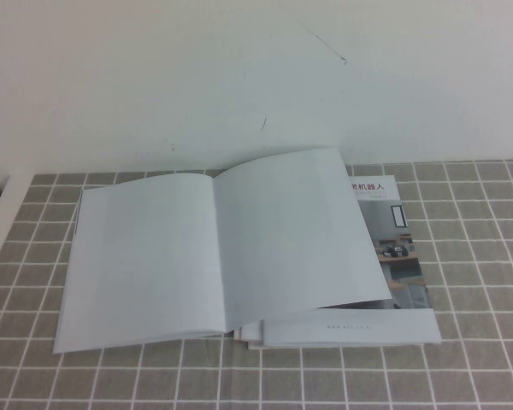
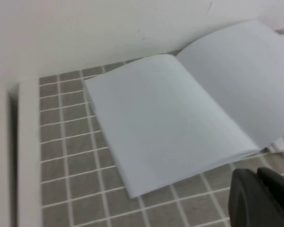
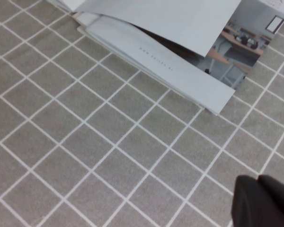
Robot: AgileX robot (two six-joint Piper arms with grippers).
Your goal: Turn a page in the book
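Observation:
The book (image 1: 154, 256) lies open on the tiled table, both facing pages blank white; no printed rover side shows. Its right-hand sheet (image 1: 299, 231) arches slightly, its free edge lifted over a brochure. The book also shows in the left wrist view (image 2: 170, 113) and the right wrist view (image 3: 170, 19). Neither arm shows in the high view. My left gripper (image 2: 255, 171) is shut and empty above the tiles near the book's front left corner. My right gripper (image 3: 258, 178) is shut and empty above bare tiles in front of the book's right side.
A brochure (image 1: 402, 256) with black Chinese characters and a room photo lies under the book's right half, also in the right wrist view (image 3: 236, 47). Grey tiled cloth (image 1: 462, 376) covers the table. A white wall stands behind, a white ledge (image 2: 28, 156) at the left.

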